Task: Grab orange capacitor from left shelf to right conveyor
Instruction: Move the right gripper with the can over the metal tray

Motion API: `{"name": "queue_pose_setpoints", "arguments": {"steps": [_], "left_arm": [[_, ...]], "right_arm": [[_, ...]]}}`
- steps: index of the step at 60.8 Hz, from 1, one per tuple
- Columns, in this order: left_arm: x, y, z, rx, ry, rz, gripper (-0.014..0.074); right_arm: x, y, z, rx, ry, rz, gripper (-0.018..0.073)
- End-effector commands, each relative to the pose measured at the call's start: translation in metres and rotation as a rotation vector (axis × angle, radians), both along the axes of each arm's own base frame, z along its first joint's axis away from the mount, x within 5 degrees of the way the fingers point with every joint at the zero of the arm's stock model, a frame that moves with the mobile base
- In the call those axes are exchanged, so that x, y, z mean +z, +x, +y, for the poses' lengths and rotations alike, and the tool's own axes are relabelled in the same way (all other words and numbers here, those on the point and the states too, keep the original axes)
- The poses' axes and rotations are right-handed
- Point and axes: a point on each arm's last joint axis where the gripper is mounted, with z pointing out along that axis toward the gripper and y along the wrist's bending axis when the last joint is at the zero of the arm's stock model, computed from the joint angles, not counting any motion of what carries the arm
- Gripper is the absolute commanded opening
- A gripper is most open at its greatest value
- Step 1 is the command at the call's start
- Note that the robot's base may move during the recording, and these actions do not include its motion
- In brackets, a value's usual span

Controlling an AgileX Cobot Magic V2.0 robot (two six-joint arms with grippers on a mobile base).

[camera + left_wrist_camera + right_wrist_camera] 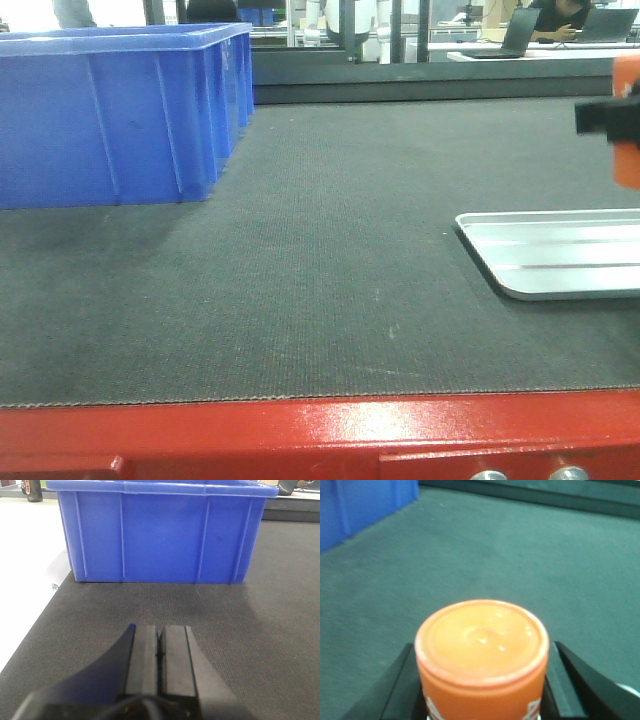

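Right black gripper [482,700] is clamped on the small orange can-shaped capacitor [481,657], one jaw on each side of the can. Right wrist view looks onto its round top cap. White print shows at the lower edge of its side, cut off by the frame, not readable. The can is held above the wide dark grey textured conveyor belt [320,280]; I can't tell how high.

Front view: only an orange sliver and a black block at the right edge, both cropped and blurred. Below them lies a flat silver metal tray [560,262], its right part out of frame. The belt's red metal front edge [300,430] runs along the bottom.

Left black gripper [160,650]: jaws pressed together, nothing between them, over the belt, facing a large blue plastic bin [160,530]. The bin stands on the belt; no labels visible on it.

Background is blurred: laptops on a desk, a seated person only partly visible.
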Motion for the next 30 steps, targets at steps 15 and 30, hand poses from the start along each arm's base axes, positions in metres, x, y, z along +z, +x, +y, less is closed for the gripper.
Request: {"name": "queue_pose_setpoints", "arguments": {"steps": [15, 30], "left_arm": [[0.010, -0.001, 0.001, 0.009, -0.013, -0.095, -0.0127], [0.010, -0.001, 0.001, 0.009, -0.013, -0.095, -0.0127]], "right_arm": [[-0.008, 0.024, -0.018, -0.036, -0.019, -0.162, 0.0162], [-0.039, 0.038, -0.016, -0.022, 0.059, -0.184, 0.0162]]}}
